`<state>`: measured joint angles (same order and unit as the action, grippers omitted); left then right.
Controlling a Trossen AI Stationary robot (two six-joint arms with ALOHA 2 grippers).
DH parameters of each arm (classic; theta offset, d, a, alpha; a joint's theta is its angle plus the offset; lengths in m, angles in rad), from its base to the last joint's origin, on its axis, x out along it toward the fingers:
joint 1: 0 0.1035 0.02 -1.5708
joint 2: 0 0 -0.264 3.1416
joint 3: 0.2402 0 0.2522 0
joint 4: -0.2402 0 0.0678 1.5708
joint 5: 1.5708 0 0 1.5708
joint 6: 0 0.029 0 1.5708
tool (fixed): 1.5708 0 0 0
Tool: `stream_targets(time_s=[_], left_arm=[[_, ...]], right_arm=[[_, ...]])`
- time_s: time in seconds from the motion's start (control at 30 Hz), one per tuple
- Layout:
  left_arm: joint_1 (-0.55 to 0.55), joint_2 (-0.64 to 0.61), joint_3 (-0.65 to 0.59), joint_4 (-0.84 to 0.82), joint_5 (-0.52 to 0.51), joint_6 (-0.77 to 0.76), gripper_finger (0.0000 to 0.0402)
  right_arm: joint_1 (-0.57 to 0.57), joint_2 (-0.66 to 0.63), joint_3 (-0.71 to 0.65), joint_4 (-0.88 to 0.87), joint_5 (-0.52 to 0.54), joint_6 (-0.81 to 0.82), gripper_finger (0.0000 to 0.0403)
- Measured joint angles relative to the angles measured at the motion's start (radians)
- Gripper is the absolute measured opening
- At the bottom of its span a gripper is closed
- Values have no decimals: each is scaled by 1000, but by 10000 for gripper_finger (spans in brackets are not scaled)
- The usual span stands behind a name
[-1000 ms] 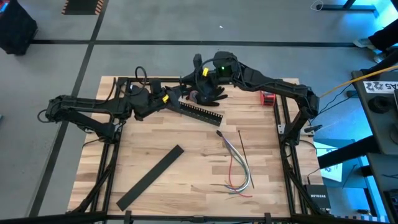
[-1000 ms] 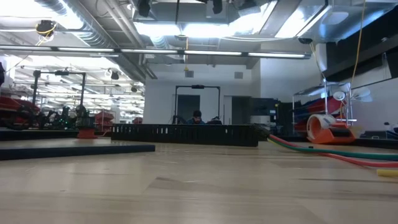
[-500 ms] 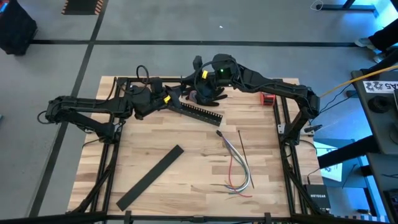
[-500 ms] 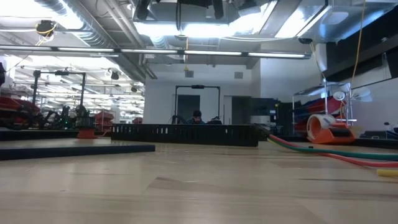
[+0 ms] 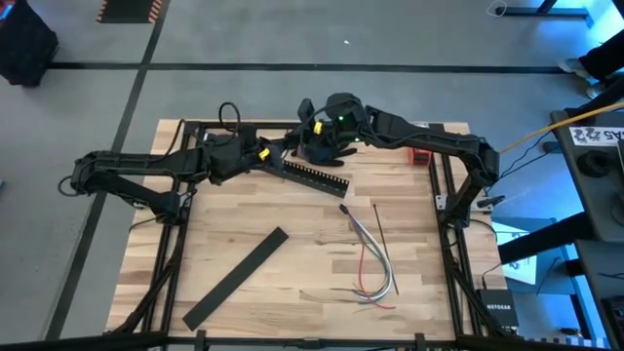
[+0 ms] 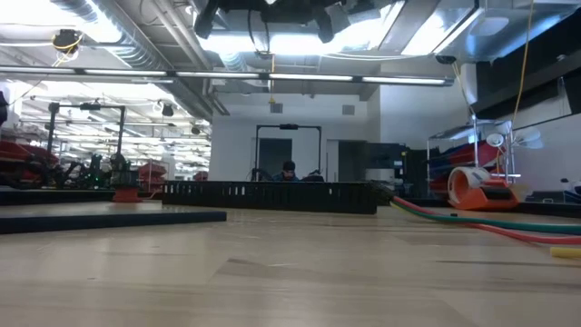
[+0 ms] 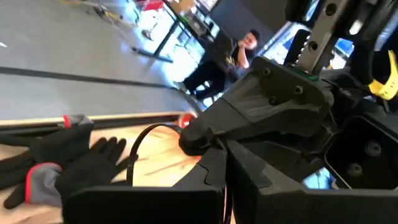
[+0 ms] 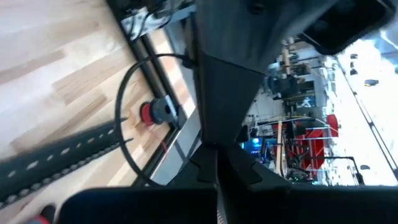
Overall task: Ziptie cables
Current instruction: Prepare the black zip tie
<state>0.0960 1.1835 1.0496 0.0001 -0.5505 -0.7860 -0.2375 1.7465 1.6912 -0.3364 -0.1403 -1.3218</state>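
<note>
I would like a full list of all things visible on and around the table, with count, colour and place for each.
cables: one loose bundle, grey, white and red, on the table's right half, near the front
ziptie: one, dark, thin, straight, lying by the cables
slotted bar: one, black, at the table's back middle, beside both grippers
flat strip: one, black, lying diagonally on the front left
gloves: dark with red and grey cuffs, on the table's back part; count unclear
tape roll: one, orange, right side in the low view
small red object: one, at the back right edge
table: one, light wood
people: two, one seated beyond the table at the back right, one far behind it
left gripper: back middle
right gripper: back middle, raised
</note>
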Motion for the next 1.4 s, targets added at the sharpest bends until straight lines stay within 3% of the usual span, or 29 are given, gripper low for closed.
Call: stream_targets(time_s=[0.13,0.37,0.63,0.87,1.17,1.4], left_arm=[[23,0,0,-57,39,-13,0],[28,-2,3,-96,94,50,6],[28,-1,3,-103,138,146,73],[28,-16,3,-131,243,271,111],[32,-112,2,-292,261,395,117],[113,-137,2,-229,279,396,118]], right_arm=[[12,13,-1,2,43,-20,0],[1,15,-3,22,13,58,0],[-5,16,-3,33,10,136,0],[-10,16,-1,40,9,174,0],[-17,14,-1,44,19,192,0],[-17,14,-1,46,24,193,0]])
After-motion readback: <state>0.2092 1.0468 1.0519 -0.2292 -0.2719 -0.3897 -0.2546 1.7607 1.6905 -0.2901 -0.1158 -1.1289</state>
